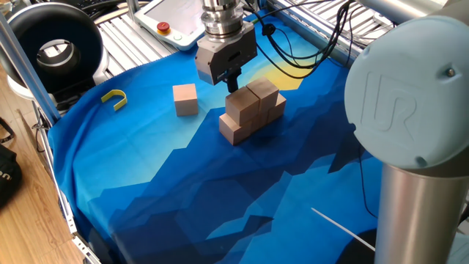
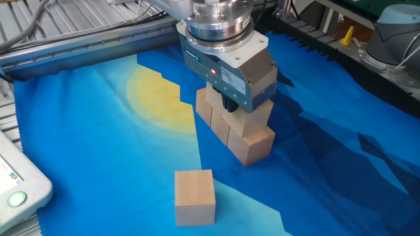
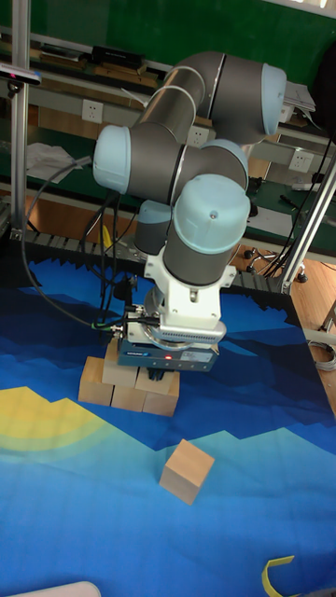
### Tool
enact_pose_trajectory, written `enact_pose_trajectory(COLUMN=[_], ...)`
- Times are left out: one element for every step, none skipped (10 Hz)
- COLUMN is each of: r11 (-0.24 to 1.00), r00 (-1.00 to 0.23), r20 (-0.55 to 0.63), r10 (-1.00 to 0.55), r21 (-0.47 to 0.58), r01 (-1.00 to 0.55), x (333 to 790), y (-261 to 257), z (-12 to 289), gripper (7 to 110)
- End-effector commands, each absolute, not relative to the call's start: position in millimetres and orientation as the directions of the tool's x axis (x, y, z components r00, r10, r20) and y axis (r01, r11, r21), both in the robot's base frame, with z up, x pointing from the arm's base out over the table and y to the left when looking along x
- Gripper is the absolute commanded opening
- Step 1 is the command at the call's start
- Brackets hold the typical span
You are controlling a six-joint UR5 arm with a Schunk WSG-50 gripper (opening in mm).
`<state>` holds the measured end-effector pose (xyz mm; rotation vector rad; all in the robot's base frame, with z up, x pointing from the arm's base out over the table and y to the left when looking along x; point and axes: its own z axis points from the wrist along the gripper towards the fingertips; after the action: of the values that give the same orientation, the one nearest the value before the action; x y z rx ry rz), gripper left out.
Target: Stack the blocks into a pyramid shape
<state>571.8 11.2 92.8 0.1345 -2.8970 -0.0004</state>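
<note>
Five light tan blocks form a stack (image 1: pixel 249 110) (image 2: pixel 244 134) (image 3: pixel 126 390) on the blue cloth: three in a bottom row and two on top. One loose block (image 1: pixel 185 99) (image 2: pixel 194 196) (image 3: pixel 186 471) lies apart on the cloth. My gripper (image 1: pixel 233 82) (image 2: pixel 230 105) (image 3: pixel 163 378) hangs just over the upper tier and holds nothing. Only short dark fingertips show under its body. The gap between them is hidden.
A small yellow hook-shaped piece (image 1: pixel 114 97) (image 3: pixel 277 571) lies near the cloth's edge. A teach pendant (image 1: pixel 172 22) and a black ring light (image 1: pixel 55 48) stand beyond the cloth. The arm's large grey base joint (image 1: pixel 410 110) fills one side.
</note>
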Motion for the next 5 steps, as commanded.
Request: enact_pose_trajectory(r11=[0.995,0.994,0.994,0.993,0.993], r00=[-0.968,-0.969,-0.969,-0.970,-0.970], r20=[0.228,0.226,0.221,0.218,0.213], r10=[-0.102,-0.103,-0.109,-0.111,-0.117], r21=[0.038,0.045,0.049,0.058,0.054], r01=[-0.096,-0.096,-0.100,-0.100,-0.108], x=[575,577,578,579,581], y=[21,25,27,31,31], z=[95,96,97,98,98], gripper=[7,7,7,7,7])
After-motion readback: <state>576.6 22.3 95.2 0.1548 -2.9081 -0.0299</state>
